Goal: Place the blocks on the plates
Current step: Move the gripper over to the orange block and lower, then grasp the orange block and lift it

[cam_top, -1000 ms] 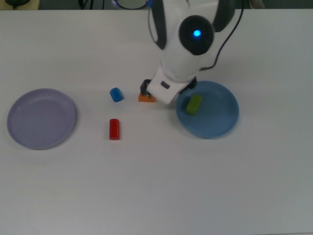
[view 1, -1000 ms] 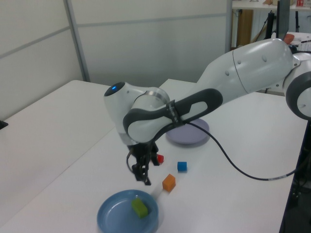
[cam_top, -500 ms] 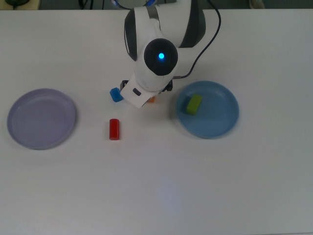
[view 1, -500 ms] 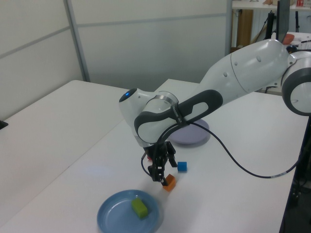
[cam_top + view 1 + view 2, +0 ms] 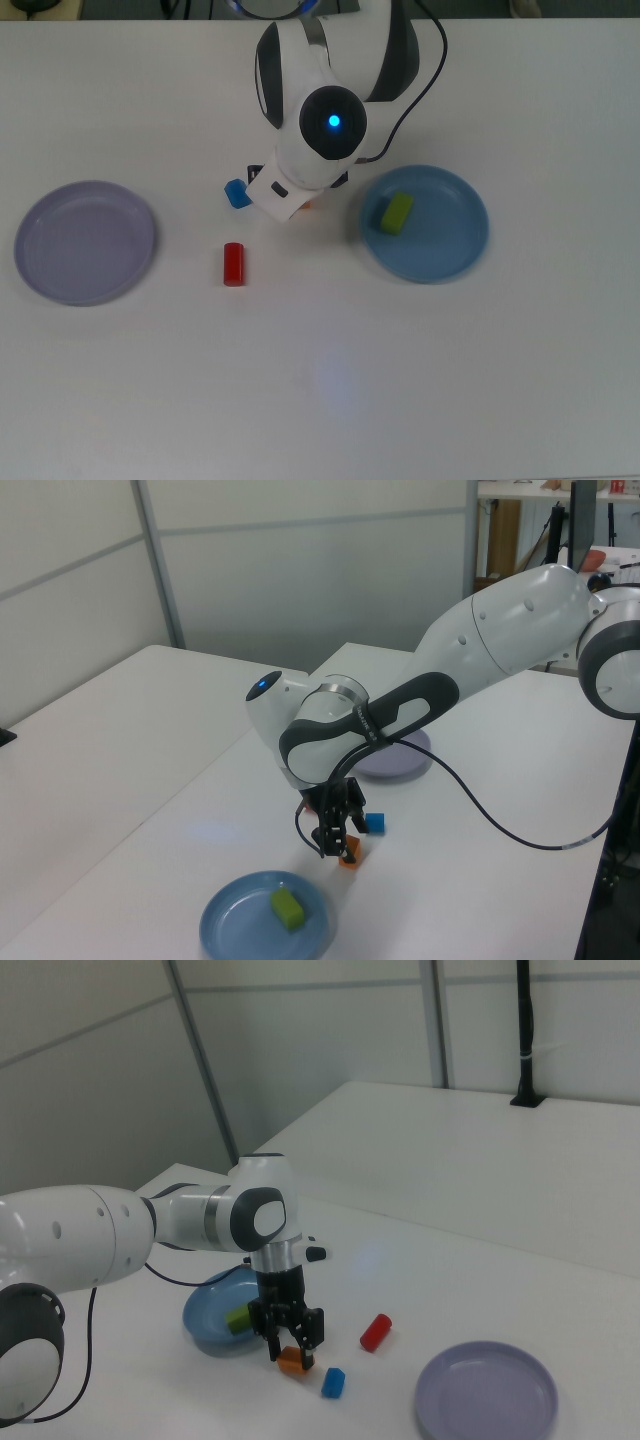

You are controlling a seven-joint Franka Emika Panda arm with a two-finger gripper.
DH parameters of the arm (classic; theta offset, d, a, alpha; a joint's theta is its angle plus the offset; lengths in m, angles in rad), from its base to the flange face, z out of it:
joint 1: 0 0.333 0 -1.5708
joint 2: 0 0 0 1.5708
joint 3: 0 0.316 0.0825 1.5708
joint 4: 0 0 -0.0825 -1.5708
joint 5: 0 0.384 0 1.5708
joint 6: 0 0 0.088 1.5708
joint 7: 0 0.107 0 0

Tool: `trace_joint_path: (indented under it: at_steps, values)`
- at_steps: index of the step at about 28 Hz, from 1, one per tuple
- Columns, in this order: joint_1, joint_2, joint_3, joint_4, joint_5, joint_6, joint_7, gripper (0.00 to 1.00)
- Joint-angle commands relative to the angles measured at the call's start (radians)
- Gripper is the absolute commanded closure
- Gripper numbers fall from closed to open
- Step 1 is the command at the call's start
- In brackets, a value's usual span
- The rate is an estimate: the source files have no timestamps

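White tables (image 5: 120, 730) fill the room, pale grey panel walls (image 5: 300, 570) behind, and a black pole (image 5: 525, 1030) stands on one.

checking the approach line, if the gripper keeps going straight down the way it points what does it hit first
Most likely the orange block. The gripper points down at the table, its fingers open just above and around the block. Depth is hard to judge, but the block looks directly beneath it, ahead of the table.

top view: overhead | left, right views: opposite oblique sides
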Motion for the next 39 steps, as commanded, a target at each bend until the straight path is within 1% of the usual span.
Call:
trace_joint_path:
  at_steps: [1,5,8,13,16,22,25,29,31,36,37,39]
  values:
    - [0.004,-0.010,-0.001,-0.014,-0.023,-0.004,0.021,0.39]
    - [0.005,0.001,-0.001,-0.014,-0.024,-0.001,0.027,0.39]
    - [0.005,0.004,-0.001,-0.013,-0.036,-0.001,0.027,0.39]
    - [0.005,-0.014,-0.001,-0.008,-0.037,-0.012,0.027,0.40]
    - [0.008,-0.030,-0.001,-0.008,-0.037,-0.015,0.027,0.42]
    - [0.012,-0.030,-0.001,-0.005,-0.040,-0.013,0.024,0.51]
    - [0.013,-0.027,-0.001,-0.005,-0.043,-0.010,0.025,0.50]
    - [0.015,-0.025,0.001,-0.005,-0.067,-0.009,0.027,0.51]
    - [0.015,-0.027,0.001,-0.005,-0.069,-0.010,0.027,0.60]
    - [0.015,-0.031,0.002,-0.003,-0.067,-0.013,0.028,0.59]
    - [0.015,-0.036,0.004,-0.003,-0.063,-0.015,0.030,0.58]
    - [0.016,-0.043,0.008,-0.003,-0.061,-0.016,0.030,0.58]
